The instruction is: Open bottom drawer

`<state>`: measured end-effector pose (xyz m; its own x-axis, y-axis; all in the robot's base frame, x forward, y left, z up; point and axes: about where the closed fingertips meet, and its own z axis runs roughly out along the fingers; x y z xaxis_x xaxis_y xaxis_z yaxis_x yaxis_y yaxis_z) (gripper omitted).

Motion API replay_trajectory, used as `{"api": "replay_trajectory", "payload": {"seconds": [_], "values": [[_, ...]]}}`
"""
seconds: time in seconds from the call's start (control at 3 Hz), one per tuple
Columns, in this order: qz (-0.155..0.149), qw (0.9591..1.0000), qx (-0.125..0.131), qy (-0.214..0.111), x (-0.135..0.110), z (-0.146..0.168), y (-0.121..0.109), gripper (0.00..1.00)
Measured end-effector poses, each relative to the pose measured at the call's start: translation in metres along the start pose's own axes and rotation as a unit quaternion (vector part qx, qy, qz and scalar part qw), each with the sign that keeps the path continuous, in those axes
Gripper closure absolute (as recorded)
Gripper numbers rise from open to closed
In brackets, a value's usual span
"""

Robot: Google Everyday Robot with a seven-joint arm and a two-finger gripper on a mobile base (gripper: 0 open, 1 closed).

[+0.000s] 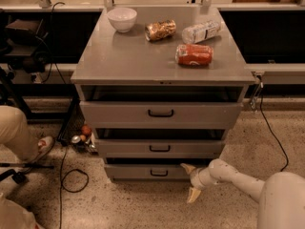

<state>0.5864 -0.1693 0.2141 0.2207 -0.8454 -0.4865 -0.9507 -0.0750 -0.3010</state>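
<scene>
Viewing the grey metal three-drawer cabinet from above and in front, I find the bottom drawer, the lowest and narrowest-looking grey front, down at floor level. Its small black bar handle sits at the middle of the front, long axis horizontal. My cream-coloured two-finger gripper hangs low, just beside the right part of that front, on the white arm that comes in from the lower right. The jaws are spread wide and hold nothing: one finger points up by the drawer face, the other down toward the speckled floor. The handle lies leftward of the jaws in the camera view, near but apart. The finger spread runs roughly vertical, across the bar's axis. I judge that the coming move calls for a sideways shift onto the bar before any pull.
</scene>
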Motion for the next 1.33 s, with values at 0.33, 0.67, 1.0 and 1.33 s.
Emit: {"api": "replay_trajectory", "payload": {"seconds": [0.33,0.67,1.0,1.33], "values": [[-0.011,0.9998,0.016,0.004,-0.001,0.005,-0.009,0.00],[-0.009,0.9997,0.021,-0.004,0.001,0.016,-0.017,0.00],[0.008,0.9996,0.027,-0.008,0.009,0.029,-0.025,0.00],[0.037,0.9984,0.043,-0.002,0.023,0.036,-0.035,0.00]]}}
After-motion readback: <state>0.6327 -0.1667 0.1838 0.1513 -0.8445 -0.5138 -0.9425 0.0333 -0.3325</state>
